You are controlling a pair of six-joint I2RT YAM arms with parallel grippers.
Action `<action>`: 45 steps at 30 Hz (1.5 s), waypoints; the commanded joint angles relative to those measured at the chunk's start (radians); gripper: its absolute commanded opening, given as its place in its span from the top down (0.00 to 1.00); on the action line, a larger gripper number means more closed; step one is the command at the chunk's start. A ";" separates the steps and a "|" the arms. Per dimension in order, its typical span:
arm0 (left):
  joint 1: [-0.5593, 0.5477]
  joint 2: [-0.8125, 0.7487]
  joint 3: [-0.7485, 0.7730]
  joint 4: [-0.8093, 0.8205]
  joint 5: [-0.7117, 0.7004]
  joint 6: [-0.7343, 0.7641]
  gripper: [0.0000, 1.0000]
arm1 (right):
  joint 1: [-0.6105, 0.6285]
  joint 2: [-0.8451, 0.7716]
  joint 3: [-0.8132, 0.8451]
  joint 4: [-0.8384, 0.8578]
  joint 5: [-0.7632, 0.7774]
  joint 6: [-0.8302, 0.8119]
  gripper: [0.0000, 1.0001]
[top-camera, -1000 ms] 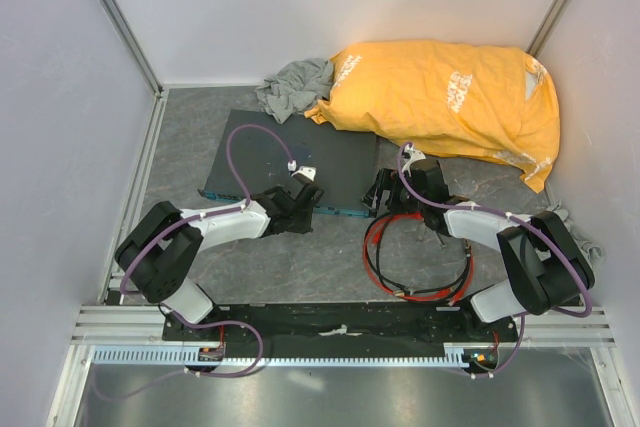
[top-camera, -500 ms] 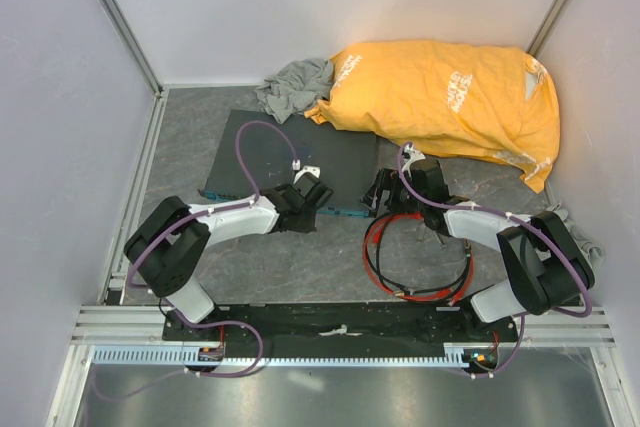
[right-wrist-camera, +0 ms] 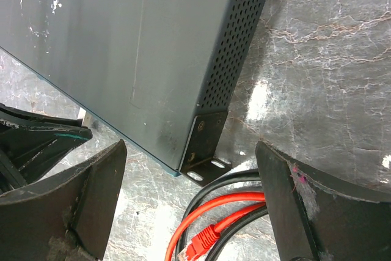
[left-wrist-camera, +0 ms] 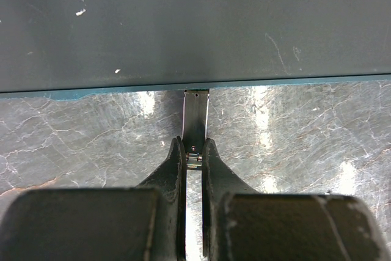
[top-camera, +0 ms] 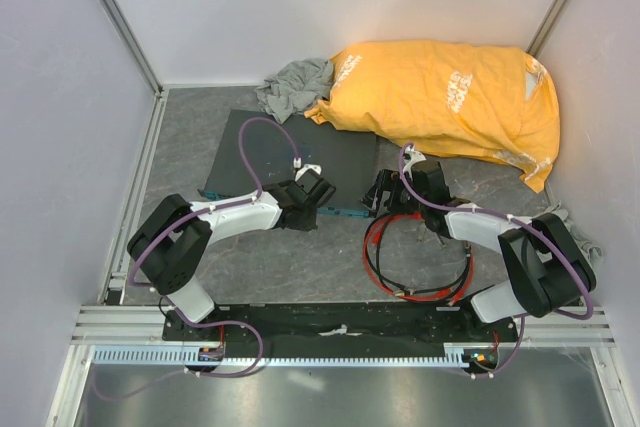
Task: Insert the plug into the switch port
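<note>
Two robot arms work at a dark grey switch (top-camera: 285, 152) lying flat on a marbled table (top-camera: 260, 257). The left gripper (left-wrist-camera: 193, 146) sits at the switch's teal front edge (left-wrist-camera: 91, 93), fingers pinched almost together on the plug. The plug's narrow metal body runs from the fingertips up to that edge. The edge shows only as a thin line, and no switch port can be made out along it. The right gripper (right-wrist-camera: 190, 151) hangs with its jaws spread wide and holding nothing, framing the switch's corner and its mounting bracket (right-wrist-camera: 208, 145). Another plug (right-wrist-camera: 198, 246) lies loose on the table just below that corner, at the end of the red cable (right-wrist-camera: 235, 202). It sits beside black cables (right-wrist-camera: 241, 180) and is partly cut off by the bottom of the right wrist view. An orange bag (top-camera: 450, 97) and a crumpled grey cloth (top-camera: 295, 82) hide part of the switch's far edge.
</note>
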State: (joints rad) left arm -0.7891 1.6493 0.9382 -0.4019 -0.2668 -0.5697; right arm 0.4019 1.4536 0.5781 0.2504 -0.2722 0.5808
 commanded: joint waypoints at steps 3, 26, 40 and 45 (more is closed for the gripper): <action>0.019 0.010 0.019 -0.055 -0.176 -0.055 0.98 | -0.002 -0.032 -0.007 0.047 -0.019 0.010 0.06; -0.015 0.032 -0.022 -0.080 -0.089 -0.093 0.99 | -0.002 -0.033 -0.014 0.056 -0.035 0.022 0.06; -0.018 0.017 -0.012 -0.091 -0.052 -0.065 0.99 | 0.000 -0.027 -0.014 0.061 -0.042 0.024 0.06; -0.018 0.020 0.020 -0.094 -0.054 -0.044 0.98 | -0.002 -0.025 -0.014 0.062 -0.041 0.024 0.06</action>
State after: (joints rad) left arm -0.8112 1.6592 0.9291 -0.4225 -0.3111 -0.6319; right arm 0.4019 1.4425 0.5671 0.2760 -0.3000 0.5991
